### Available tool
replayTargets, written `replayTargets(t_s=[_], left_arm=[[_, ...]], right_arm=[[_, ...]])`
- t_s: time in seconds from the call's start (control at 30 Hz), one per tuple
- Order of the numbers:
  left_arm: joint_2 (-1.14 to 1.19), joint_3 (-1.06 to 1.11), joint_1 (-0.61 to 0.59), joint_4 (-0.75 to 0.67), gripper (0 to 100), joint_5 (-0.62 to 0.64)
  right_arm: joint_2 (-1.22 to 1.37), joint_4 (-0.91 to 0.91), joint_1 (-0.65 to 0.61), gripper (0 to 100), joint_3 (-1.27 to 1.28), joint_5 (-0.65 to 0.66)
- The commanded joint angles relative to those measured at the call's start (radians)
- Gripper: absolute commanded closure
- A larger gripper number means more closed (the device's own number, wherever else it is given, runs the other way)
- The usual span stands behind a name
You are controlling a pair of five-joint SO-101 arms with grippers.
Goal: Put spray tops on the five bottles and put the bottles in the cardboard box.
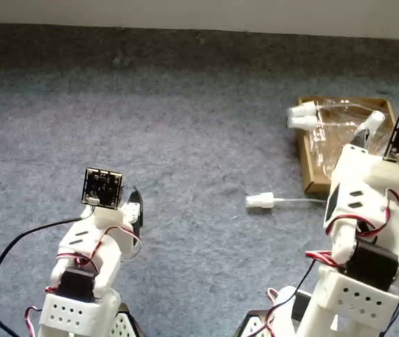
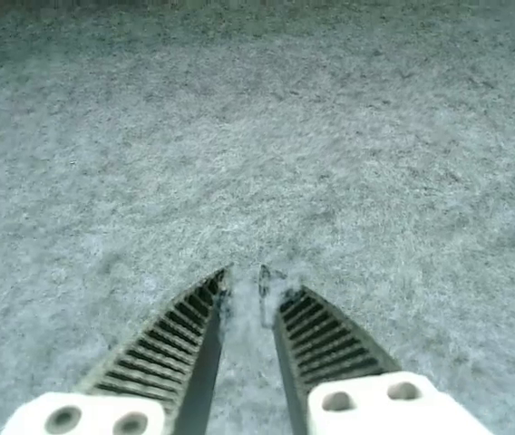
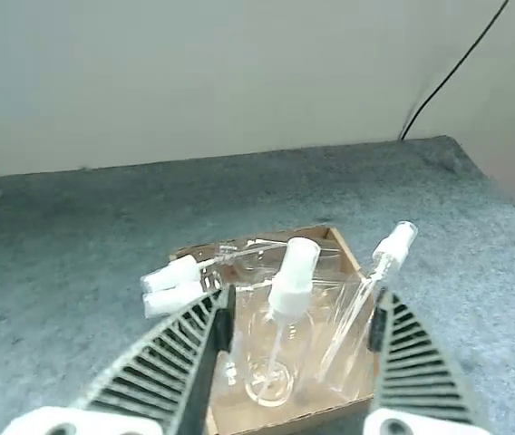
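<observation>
The cardboard box [image 1: 313, 168] sits at the right of the table and holds several clear bottles [image 1: 333, 133] with white spray tops [image 1: 302, 116]; two tops stick out over its left rim. A loose spray top [image 1: 260, 201] with its thin tube lies on the carpet left of the box. My right gripper [image 3: 303, 297] hangs open above the box [image 3: 239, 412], over a capped bottle [image 3: 280, 349] lying in it. My left gripper [image 2: 244, 272] is shut with nothing in it, low over bare carpet at the lower left [image 1: 135, 208].
Grey carpet [image 1: 185, 126] covers the table, with free room across the middle and left. A pale wall runs behind the table's far edge [image 3: 239, 163]. A black cable [image 1: 17, 246] trails from the left arm.
</observation>
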Motion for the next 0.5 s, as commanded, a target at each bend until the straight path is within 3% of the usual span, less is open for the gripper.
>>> replayTargets(t_s=[0.0, 0.3, 0.47], left_arm=[[-0.007, -0.068, -0.010, 0.021, 99, 0.011], [-0.007, -0.107, -0.111, 0.023, 99, 0.021], [-0.007, -0.124, -0.162, 0.023, 99, 0.089]], right_arm=[[-0.053, 0.056, -0.044, 81.0, -0.045, -0.008], [-0.183, 0.202, -0.084, 81.2, -0.045, -0.008], [-0.257, 0.278, -0.142, 93.8, -0.045, -0.008]])
